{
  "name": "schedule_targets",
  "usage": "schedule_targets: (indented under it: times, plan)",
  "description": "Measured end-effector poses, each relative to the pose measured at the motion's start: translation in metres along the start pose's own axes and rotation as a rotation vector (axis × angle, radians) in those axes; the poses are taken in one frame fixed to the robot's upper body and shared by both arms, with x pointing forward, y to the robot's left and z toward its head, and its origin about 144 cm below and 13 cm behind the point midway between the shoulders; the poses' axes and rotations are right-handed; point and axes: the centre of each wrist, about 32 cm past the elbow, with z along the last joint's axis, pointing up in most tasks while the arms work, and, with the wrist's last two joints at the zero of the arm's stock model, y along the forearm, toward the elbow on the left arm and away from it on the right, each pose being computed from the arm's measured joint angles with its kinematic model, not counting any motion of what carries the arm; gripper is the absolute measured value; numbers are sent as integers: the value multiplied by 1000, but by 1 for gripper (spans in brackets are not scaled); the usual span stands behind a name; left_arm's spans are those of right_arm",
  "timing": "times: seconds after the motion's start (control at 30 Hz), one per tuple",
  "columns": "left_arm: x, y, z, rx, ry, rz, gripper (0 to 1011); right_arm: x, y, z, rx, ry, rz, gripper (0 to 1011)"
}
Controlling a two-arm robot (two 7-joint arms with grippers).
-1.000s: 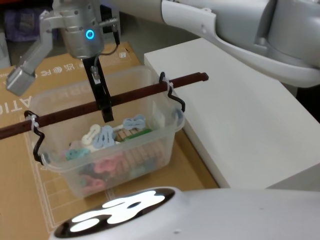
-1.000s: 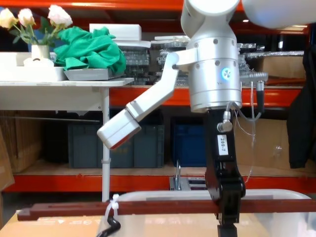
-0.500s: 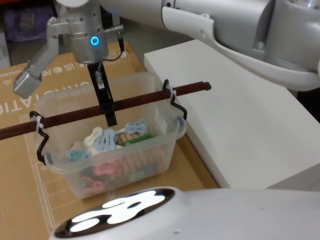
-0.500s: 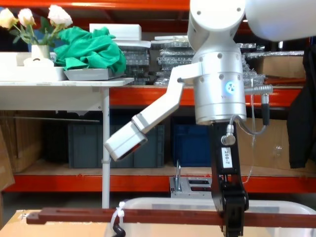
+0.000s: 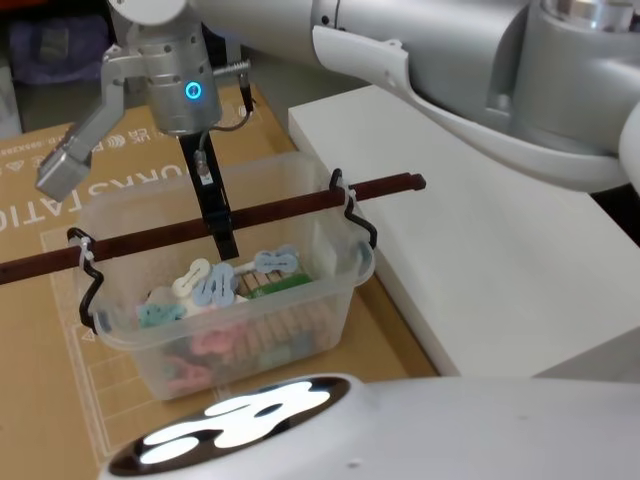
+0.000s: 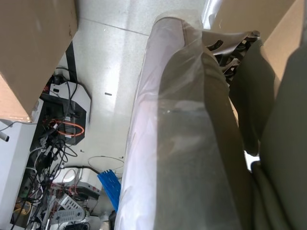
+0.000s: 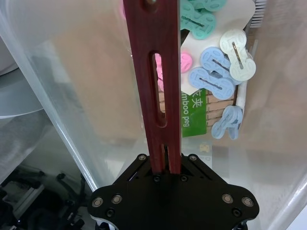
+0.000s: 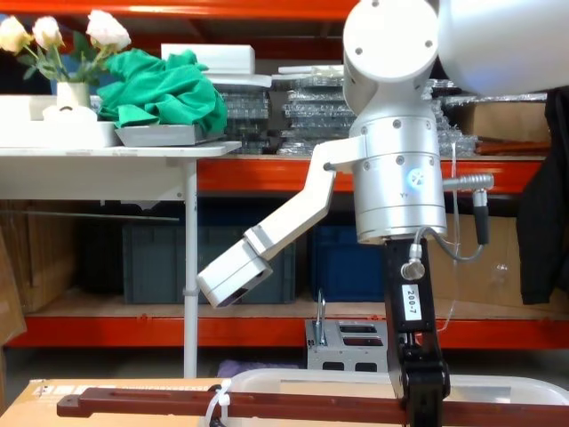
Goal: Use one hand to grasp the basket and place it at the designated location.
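The basket [image 5: 290, 322] is a clear plastic tub holding pastel clips and a green packet, resting over brown cardboard [image 5: 40, 330]. A dark reddish-brown bar handle [image 5: 140, 238] spans it, tied on with a white zip tie [image 5: 86, 254]. My right gripper [image 5: 226, 240] hangs from above and is shut on the middle of the handle. In the right wrist view the handle [image 7: 158, 72] runs straight out of the right gripper [image 7: 167, 165], with the clips [image 7: 218, 79] below. The chest view has the right gripper [image 8: 424, 405] on the handle [image 8: 267, 406] above the basket's rim [image 8: 302, 382].
A white raised platform [image 5: 480, 250] lies just right of the basket. Behind stand orange shelving, dark blue crates [image 8: 160, 258] and a white table [image 8: 107, 160] with flowers and green cloth. The left wrist view looks at plastic-wrapped surfaces and floor.
The right gripper and the basket have sunk lower in the chest view and shifted slightly nearer and to the right in the head view. The grip on the handle is unchanged.
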Motion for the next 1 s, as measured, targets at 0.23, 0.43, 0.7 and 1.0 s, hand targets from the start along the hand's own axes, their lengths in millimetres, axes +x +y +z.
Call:
schedule_targets:
  times: [0.23,0.43,0.7,1.0]
  plan:
    - [0,0,0,0,0,0,0,1,3,-3,7,15,1,0]
    - [0,0,0,0,0,0,0,1,3,-3,7,14,1,0]
    - [0,0,0,0,0,0,0,0,3,-3,6,14,0,0]
    - [0,0,0,0,0,0,0,0,2,-3,6,14,0,165]
